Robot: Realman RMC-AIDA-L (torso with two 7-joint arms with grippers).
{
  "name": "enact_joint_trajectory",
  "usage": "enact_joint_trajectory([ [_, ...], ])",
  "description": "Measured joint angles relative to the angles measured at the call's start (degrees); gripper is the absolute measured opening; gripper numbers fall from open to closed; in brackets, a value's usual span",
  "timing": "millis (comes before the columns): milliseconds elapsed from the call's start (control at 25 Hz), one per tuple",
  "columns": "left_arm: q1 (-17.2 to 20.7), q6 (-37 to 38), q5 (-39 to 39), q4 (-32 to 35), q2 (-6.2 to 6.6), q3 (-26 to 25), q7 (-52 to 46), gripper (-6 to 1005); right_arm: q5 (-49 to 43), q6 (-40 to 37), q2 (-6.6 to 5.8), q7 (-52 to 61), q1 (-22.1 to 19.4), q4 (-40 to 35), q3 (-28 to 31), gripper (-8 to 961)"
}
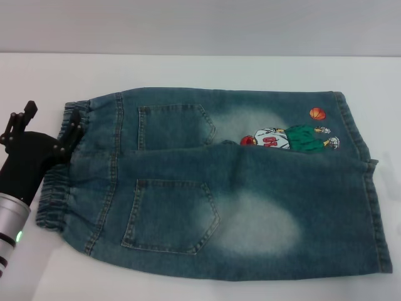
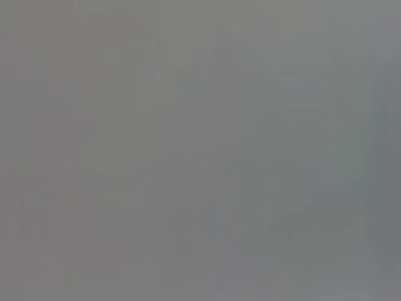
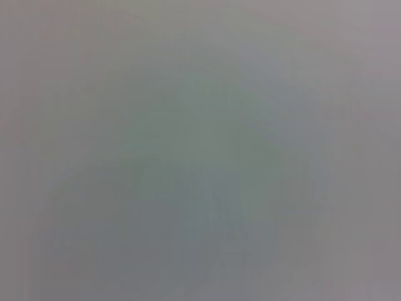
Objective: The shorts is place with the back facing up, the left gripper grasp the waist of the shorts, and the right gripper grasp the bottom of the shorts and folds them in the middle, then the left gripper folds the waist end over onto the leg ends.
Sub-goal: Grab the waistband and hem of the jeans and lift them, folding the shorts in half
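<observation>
Blue denim shorts lie flat on the white table in the head view, back pockets up. Their elastic waist points left and the leg ends point right. The far leg bears a cartoon print, and the near leg overlaps it slightly along the middle. My left gripper sits at the far corner of the waist, open. One black finger hovers above the waistband; the other finger is off the cloth over the table. The right gripper is out of view. Both wrist views are plain grey and show nothing.
Bare white table surrounds the shorts on the far side and left. A grey wall runs behind the table's far edge. The leg ends reach close to the head view's right border.
</observation>
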Motion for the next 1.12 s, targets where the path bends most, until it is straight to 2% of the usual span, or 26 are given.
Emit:
enact_joint_trajectory([
  [560, 2.42, 0.15, 0.29, -1.8, 0.35, 0.39, -1.09, 810, 0.0, 0.29, -0.16, 0.14, 0.61, -1.55, -1.14, 652],
  [760, 3.19, -3.06, 0.52, -7.07, 1.46, 0.78, -3.16, 809, -0.03, 5.23, -1.27, -0.09, 1.83, -6.71, -1.03, 652],
  [960, 3.23, -8.13, 1.83, -13.17, 3.02, 0.3, -2.44, 807, -0.07, 12.9, -3.11, -0.13, 4.67, -11.43, 0.13, 652],
  [1120, 3.75, -13.18, 3.25, -18.15, 3.93, -1.99, -0.15, 807, -0.15, 20.74, -4.54, -0.38, 6.21, -15.53, 2.79, 652],
])
